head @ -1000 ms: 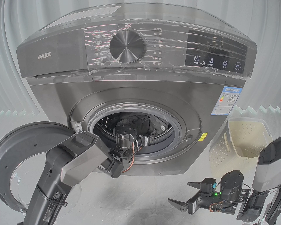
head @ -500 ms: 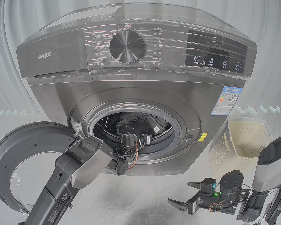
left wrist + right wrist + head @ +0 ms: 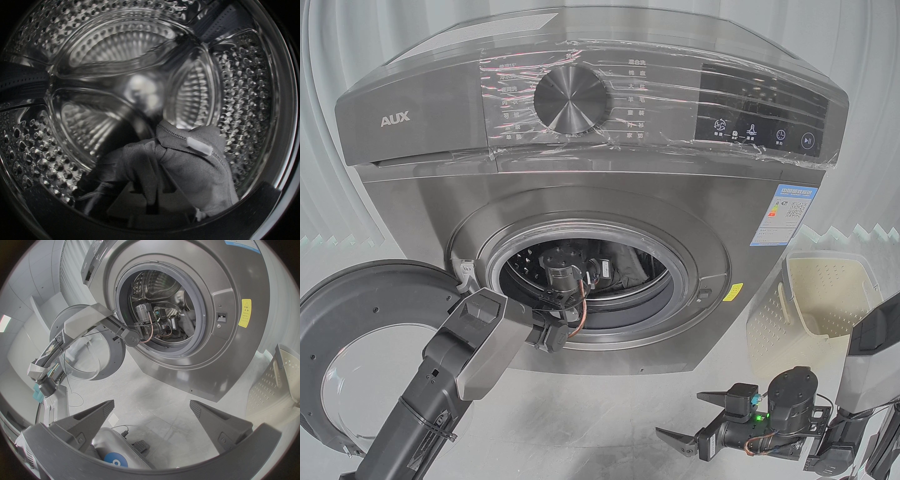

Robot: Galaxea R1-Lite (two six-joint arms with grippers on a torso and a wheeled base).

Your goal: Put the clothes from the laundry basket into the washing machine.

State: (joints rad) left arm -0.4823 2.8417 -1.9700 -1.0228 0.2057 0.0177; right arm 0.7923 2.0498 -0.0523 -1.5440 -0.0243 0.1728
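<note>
**Left claw in the drum, right claw empty**

My left claw (image 3: 603, 270) is inside the washing machine (image 3: 581, 187) drum, beside the grey clothes (image 3: 187, 168) heaped on the drum's bottom. It is nearly closed and most likely grips them. My right claw (image 3: 681, 414) hangs wide open, holding nothing, above the floor near the tilted laundry basket (image 3: 831, 294).

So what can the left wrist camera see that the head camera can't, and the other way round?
Left wrist view's extras: the drum's shiny back wall and a white tag on the grey clothes.
Head view's extras: the dial, the open door, the laundry basket and the right tool, open.
Both: the grey clothes lying inside the washing machine.
</note>
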